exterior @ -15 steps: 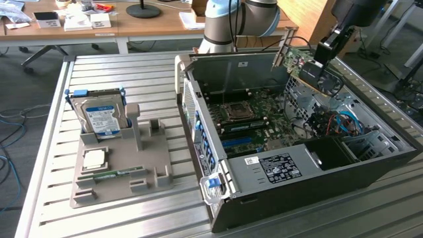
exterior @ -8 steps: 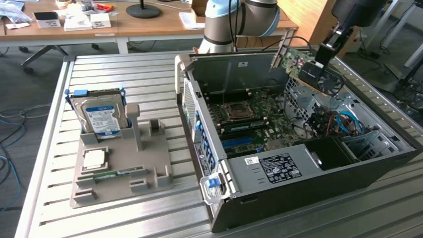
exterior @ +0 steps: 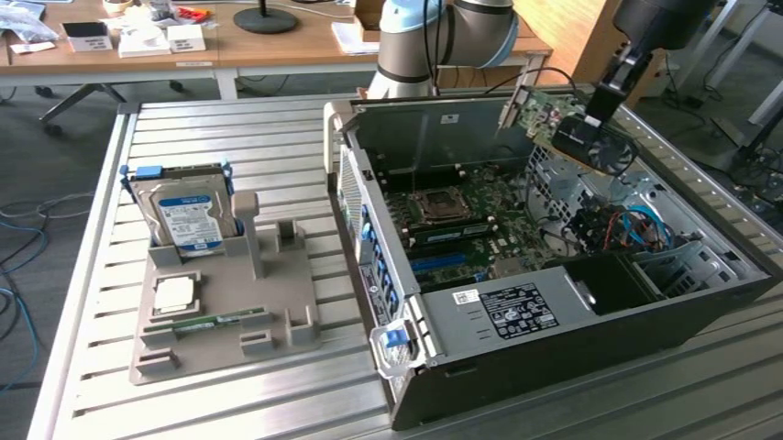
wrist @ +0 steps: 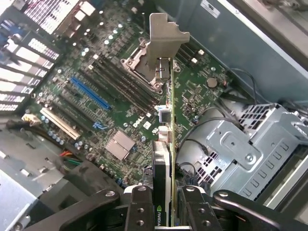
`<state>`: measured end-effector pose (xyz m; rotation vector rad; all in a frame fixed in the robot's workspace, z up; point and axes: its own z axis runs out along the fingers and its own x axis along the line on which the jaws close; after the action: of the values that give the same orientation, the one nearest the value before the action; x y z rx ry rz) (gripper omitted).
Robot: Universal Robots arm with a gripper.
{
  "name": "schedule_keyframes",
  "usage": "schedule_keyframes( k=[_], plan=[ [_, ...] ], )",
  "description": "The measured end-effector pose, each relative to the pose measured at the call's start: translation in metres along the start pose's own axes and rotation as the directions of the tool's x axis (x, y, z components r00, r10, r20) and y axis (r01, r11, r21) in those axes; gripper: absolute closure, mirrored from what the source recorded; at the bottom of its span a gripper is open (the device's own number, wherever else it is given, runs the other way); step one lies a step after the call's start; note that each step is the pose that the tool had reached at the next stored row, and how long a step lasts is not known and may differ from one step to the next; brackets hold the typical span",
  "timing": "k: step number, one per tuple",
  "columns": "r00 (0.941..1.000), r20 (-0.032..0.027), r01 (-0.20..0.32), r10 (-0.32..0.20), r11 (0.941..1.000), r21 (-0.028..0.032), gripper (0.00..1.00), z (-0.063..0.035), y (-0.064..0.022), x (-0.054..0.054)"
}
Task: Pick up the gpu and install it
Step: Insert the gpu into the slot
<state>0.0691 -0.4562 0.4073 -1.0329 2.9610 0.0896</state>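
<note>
Claw (wrist: 166,204) clamped on gpu (wrist: 165,120), edge-on, clear above motherboard (wrist: 96,72); case (exterior: 551,367) side open.

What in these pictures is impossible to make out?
- Wrist view: the gpu is edge-on, so its faces are hidden.
- Wrist view: the claw gripping it is cut off by the frame edge.
- Exterior view: the label print on the hard drive is too small to read.

"DELL" on mobo (wrist: 192,103); "NVIDIA" on gpu (wrist: 160,163)
</note>
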Motion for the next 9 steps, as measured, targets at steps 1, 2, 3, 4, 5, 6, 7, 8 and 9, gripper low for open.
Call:
schedule_keyframes(
  k=[1,2,3,4,5,6,7,8,9],
  plan=[
    [0.9999,-0.0006,0.011,-0.011,0.9999,-0.0002,0.73,0.0,0.0,0.0],
    [0.9998,-0.0011,0.022,-0.022,0.9998,-0.0005,0.73,0.0,0.0,0.0],
    [0.9995,-0.0017,0.032,-0.032,0.9995,-0.0008,0.73,0.0,0.0,0.0],
    [0.9991,-0.0022,0.043,-0.043,0.9991,-0.001,0.73,0.0,0.0,0.0],
    [0.9985,-0.0028,0.054,-0.054,0.9985,-0.0013,0.73,0.0,0.0,0.0],
    [0.9979,-0.0034,0.065,-0.065,0.9979,-0.0015,0.73,0.0,0.0,0.0],
    [0.997,-0.004,0.077,-0.077,0.997,-0.0019,0.73,0.0,0.0,0.0],
    [0.9959,-0.0046,0.09,-0.09,0.996,-0.0023,0.73,0.0001,0.0,0.0],
    [0.9946,-0.0053,0.104,-0.104,0.9946,-0.0027,0.73,0.0001,0.0,0.0]
  ],
)
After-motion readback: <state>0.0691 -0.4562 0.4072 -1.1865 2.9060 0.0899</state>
